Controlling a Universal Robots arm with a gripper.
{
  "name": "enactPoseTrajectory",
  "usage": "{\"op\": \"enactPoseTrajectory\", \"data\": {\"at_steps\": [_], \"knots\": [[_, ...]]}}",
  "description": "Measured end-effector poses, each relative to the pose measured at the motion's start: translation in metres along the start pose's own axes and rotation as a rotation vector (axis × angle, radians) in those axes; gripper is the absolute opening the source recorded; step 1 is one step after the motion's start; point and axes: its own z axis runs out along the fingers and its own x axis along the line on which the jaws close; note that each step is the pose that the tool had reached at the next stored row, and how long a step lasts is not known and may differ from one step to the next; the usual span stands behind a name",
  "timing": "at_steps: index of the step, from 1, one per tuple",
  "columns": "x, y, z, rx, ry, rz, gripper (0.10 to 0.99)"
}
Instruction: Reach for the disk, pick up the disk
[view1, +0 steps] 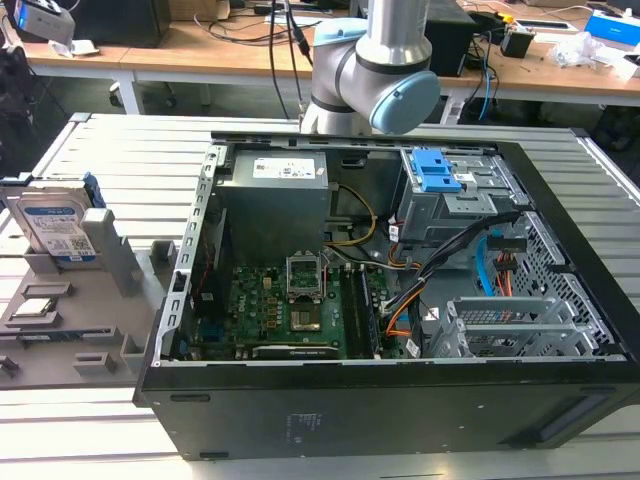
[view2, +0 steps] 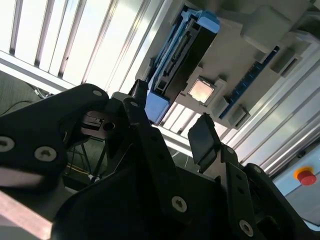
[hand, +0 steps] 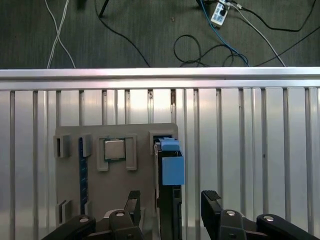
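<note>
The flat silver hard drive with a white-and-blue label and blue plastic rail frame, the disk (view1: 55, 225), stands on edge in a slot of a grey plastic holder (view1: 122, 262). The holder sits on the ribbed aluminium table (view1: 130, 150), at the exterior view's left, just beside the open black computer case (view1: 400, 400). The label faces outward in that view. A small square silver chip (view1: 35, 308) lies in another recess of the same holder, near the disk.

In the first wrist view the black gripper (hand: 171, 199) is spread wide. One of its fingers (hand: 132, 200) is to each side of the disk's (hand: 172, 167) narrow upper edge, and both stand apart from it with a gap showing. The jaws grip nothing. The chip (hand: 114, 149) lies beside the disk there.

The second wrist view shows the same spread gripper (view2: 170, 112) with the disk (view2: 187, 50) beyond it, untouched.

In the exterior view the arm's grey-and-blue joint (view1: 385, 75) rises behind the case.
</note>
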Motion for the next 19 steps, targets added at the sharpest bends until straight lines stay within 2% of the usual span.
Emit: {"op": "enactPoseTrajectory", "data": {"at_steps": [11,19], "knots": [[0.0000,-0.0003,0.0070,0.000,-0.0001,0.000,0.600],[-0.0001,0.0008,0.0184,0.000,0.0001,-0.004,0.600]]}}
